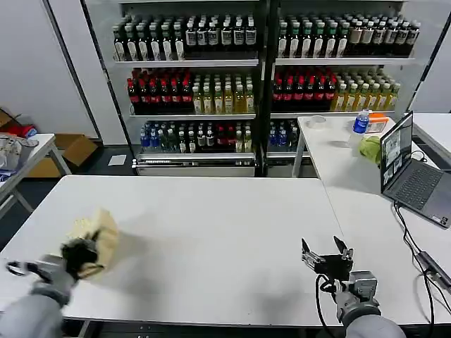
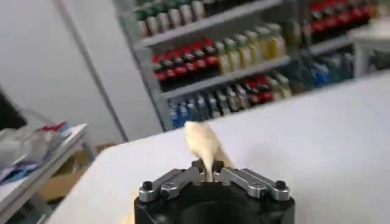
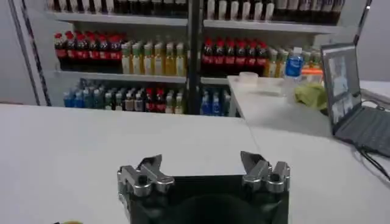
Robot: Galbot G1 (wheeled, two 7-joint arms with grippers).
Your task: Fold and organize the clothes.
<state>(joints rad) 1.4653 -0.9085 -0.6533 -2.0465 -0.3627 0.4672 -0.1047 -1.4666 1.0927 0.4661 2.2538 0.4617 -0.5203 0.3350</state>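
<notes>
Head view, left end effector (image 1: 79, 255): you see it low at the near left edge of the white tabletop (image 1: 211, 239), closed on a bunched part of the cream T-shirt (image 1: 99, 236).
Head view, T-shirt: it is gathered in a soft crumpled lump, lifted at the left end effector, not spread flat.
Head view, right end effector (image 1: 328, 248): it waits near the front right of the tabletop, fingers wide apart, holding nothing.
Left wrist view: both fingers pinch a thin cream fold of the T-shirt (image 2: 204, 145) that stands up between them.
Right wrist view: the right end effector (image 3: 204, 165) is open over bare tabletop.
Progress: to my judgement no neat fold is visible yet; you must still spread, fold and place it.
Material: thin, limp fabric; the tabletop is smooth and matte.
</notes>
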